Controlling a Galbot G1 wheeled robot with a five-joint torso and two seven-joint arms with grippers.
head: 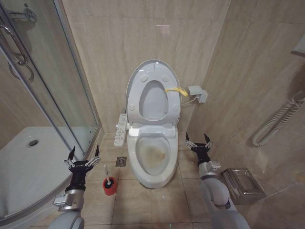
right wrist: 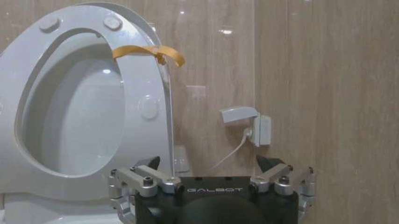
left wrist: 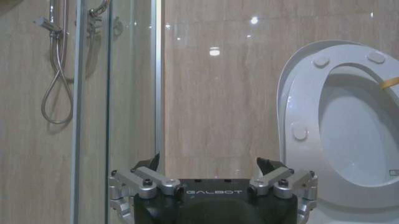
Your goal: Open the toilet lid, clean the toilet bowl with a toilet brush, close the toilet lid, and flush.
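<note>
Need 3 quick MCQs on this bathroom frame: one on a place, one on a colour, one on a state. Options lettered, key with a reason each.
1. Where is the toilet brush?
A. on the floor between the left gripper and the toilet bowl
B. inside the bowl
C. in the right gripper

2. What colour is the brush holder?
A. blue
B. red
C. white

3. How does the toilet lid stand?
A. shut over the bowl
B. raised against the wall
C. taken off, on the floor

Key:
1 A, it stands on the tiles beside the bowl.
2 B, the round base is red.
3 B, lid and seat ring are upright, and the stained bowl is uncovered.
</note>
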